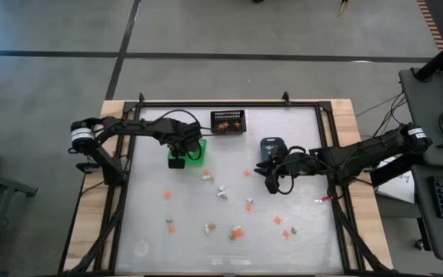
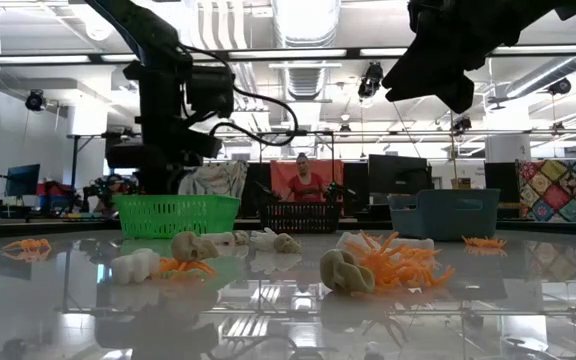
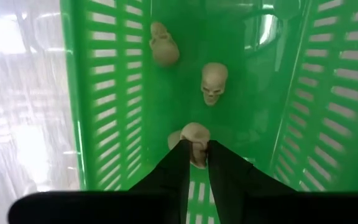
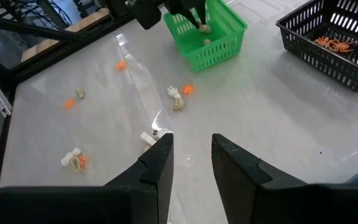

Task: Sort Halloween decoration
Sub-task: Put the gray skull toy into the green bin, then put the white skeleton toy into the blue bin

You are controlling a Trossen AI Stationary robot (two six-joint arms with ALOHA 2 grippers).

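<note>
Nearest lot: loose Halloween decoration [image 2: 378, 265] on the desk [image 1: 298, 146] — tan skulls, white bony pieces and orange spidery bits, each far smaller than any bin. In the low view a skull lies against an orange tangle at the front; in the high view the pieces lie scattered over the near half of the desk, mostly apart.
Sorting state: judged partly done — many trinkets are not yet binned.
Right claw [image 4: 191, 152]: empty, fingers parted, held above the desk's middle just beside the blue-grey bin [image 1: 271, 145]. Probably poised to choose a next piece from the scatter below it.
Left claw [image 3: 196, 158]: lowered inside the green bin [image 3: 92, 93], fingers closed on a tan skull [image 3: 196, 132]. The grip looks kept until the skull is low enough to be let go without bouncing out.
Green bin contents: two more tan skulls [image 3: 214, 83] lie on its floor, apart from each other — skulls evidently belong here.
Black mesh bin [image 1: 228, 121]: at the far edge of the desk, holding orange spidery pieces; orange items seem to be gathered there.
Blue-grey bin contents: cannot tell.
Beyond the desk: a person [image 2: 306, 180] seated in the room, well apart from the arms.
</note>
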